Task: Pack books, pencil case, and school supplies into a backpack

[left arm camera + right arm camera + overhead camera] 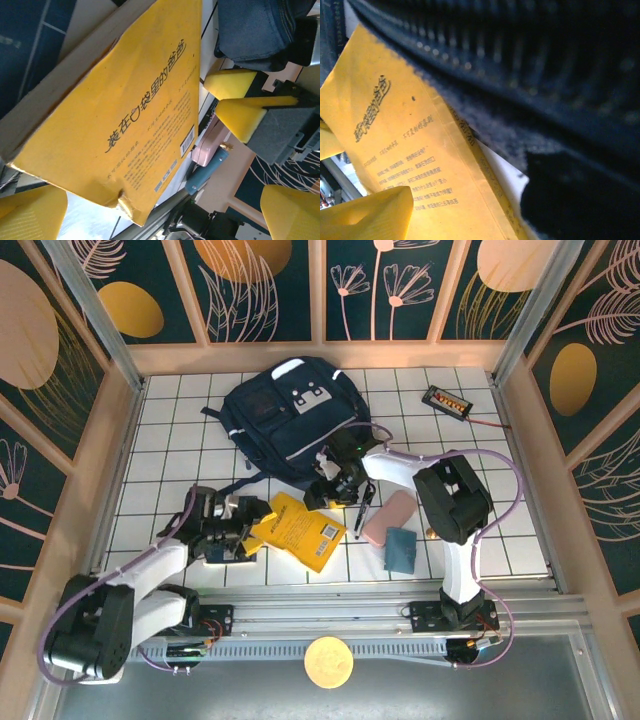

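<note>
The yellow book (pixel 302 530) lies tilted in front of the navy backpack (pixel 290 412). My left gripper (pixel 245 532) is open at the book's left corner. Its yellow fingers (pixel 30 215) stand wide on either side of the book (pixel 130 120), and a dark navy surface (pixel 25 45) shows behind. My right gripper (pixel 335 488) is open at the backpack's near edge. One of its fingers (pixel 370 215) hovers over the book (pixel 410 165), and backpack fabric (pixel 530 75) drapes above. The pink pencil case (pixel 388 517), teal item (pixel 401 550) and black pen (pixel 362 512) lie to the right.
A black tray with orange pieces (pixel 447 400) sits at the back right with a red lead. Wooden walls (pixel 515 440) close in the white tiled table (pixel 160 460) on three sides. The metal rail (pixel 330 615) runs along the near edge.
</note>
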Available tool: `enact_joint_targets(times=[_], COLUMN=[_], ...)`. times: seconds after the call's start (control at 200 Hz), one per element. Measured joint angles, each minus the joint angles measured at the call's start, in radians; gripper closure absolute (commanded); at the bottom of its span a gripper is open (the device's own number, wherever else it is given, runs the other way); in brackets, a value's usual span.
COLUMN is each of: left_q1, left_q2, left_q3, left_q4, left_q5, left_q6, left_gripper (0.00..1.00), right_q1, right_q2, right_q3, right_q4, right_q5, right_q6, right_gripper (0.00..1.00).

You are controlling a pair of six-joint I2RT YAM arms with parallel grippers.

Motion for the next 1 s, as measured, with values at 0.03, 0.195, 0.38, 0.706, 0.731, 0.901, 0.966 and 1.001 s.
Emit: enact_joint_targets(times=[0.03, 0.195, 0.38, 0.706, 0.731, 0.901, 0.966, 1.001], left_q1=[-0.010, -0.047, -0.048, -0.048, -0.048, -0.048, -0.048, -0.048], left_q2=[0.029, 0.171, 0.256, 0.310, 0.311, 0.320, 0.322, 0.322], left_q3=[0.014, 0.081, 0.122, 0.137, 0.137, 0.137, 0.137, 0.136], left_q4=[0.019, 0.119, 0.188, 0.282, 0.283, 0.307, 0.311, 0.312], left_q5=[-0.001, 0.002, 0.010, 0.003, 0.003, 0.006, 0.006, 0.006], left_q6=[-0.008, -0.049, -0.076, -0.082, -0.083, -0.085, -0.085, -0.085], left_gripper=[0.01, 0.01, 0.01, 0.01, 0.01, 0.01, 0.01, 0.01], right_q1=[-0.002, -0.008, -0.032, -0.055, -0.056, -0.056, -0.056, -0.056], right_q2=[0.000, 0.004, 0.008, 0.004, 0.001, -0.048, -0.070, -0.080], right_q3=[-0.003, -0.024, -0.039, -0.094, -0.098, -0.142, -0.161, -0.171], right_q4=[0.008, 0.037, 0.060, 0.134, 0.140, 0.182, 0.200, 0.209], right_q5=[-0.012, -0.092, -0.156, -0.283, -0.290, -0.329, -0.346, -0.351], right_q6=[-0.003, -0.018, -0.020, 0.034, 0.041, 0.078, 0.097, 0.106], right_gripper=[0.23, 0.24, 0.26, 0.31, 0.31, 0.34, 0.38, 0.40])
